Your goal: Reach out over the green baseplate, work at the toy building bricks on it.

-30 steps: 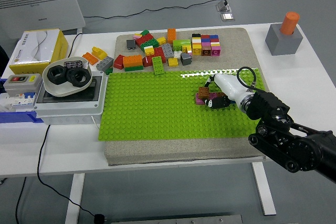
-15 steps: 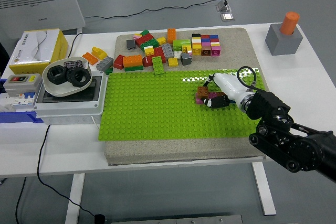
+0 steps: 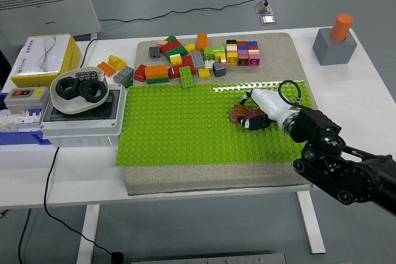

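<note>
Studded glossy plastic baseplate (image 3: 185,128), rough matt beige mat (image 3: 284,47) beneath, shiny plastic bricks (image 3: 204,57), smooth white table (image 3: 371,91), glossy white shell on right hand (image 3: 263,109), matt black arm (image 3: 340,165), yellow cardboard box (image 3: 43,60)

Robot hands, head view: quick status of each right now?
Left robot hand: not in view.
Right robot hand: over the green baseplate, at the small brown and pink bricks; whether its fingers grip them cannot be told.
</note>
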Available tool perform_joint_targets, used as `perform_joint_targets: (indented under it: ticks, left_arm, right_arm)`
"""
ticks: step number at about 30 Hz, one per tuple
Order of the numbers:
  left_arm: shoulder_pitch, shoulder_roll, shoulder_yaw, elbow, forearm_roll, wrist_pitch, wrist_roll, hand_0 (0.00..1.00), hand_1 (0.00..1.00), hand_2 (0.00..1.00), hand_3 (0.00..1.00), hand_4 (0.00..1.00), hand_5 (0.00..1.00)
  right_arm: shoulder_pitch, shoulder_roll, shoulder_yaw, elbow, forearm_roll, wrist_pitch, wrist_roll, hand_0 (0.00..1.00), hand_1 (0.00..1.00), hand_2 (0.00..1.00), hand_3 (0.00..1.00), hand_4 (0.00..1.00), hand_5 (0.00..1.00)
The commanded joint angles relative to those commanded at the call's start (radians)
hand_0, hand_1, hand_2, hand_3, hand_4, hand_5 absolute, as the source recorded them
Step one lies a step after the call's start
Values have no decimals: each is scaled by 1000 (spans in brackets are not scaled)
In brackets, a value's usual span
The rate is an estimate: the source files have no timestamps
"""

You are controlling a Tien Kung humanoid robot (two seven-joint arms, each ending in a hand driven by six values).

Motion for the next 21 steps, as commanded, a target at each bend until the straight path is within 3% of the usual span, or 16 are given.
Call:
perform_joint_targets:
  ticks: [4, 5, 10, 11, 21]
  left_arm:
    - [0, 0, 0, 0, 0, 0, 0, 761, 706, 610, 446, 641, 312]
    - [0, 0, 0, 0, 0, 0, 0, 761, 707, 610, 446, 641, 312]
    - [0, 0, -1, 0, 0, 0, 0, 761, 707, 610, 446, 641, 312]
    - [0, 0, -1, 0, 0, -1, 0, 761, 707, 610, 446, 641, 312]
    - [-1, 0, -1, 0, 0, -1, 0, 761, 707, 610, 446, 641, 312]
  right_arm:
    - [1, 0, -1, 3, -1, 1, -2, 820, 832, 823, 508, 655, 207]
    - [1, 1, -1, 4, -1, 1, -2, 824, 834, 825, 573, 657, 207]
    - [3, 2, -3, 4, -1, 1, -3, 824, 834, 825, 573, 657, 207]
    - [3, 2, -3, 4, -1, 1, -3, 825, 837, 829, 630, 657, 208]
    - [6, 8, -3, 2, -5, 3, -6, 825, 839, 831, 642, 661, 208]
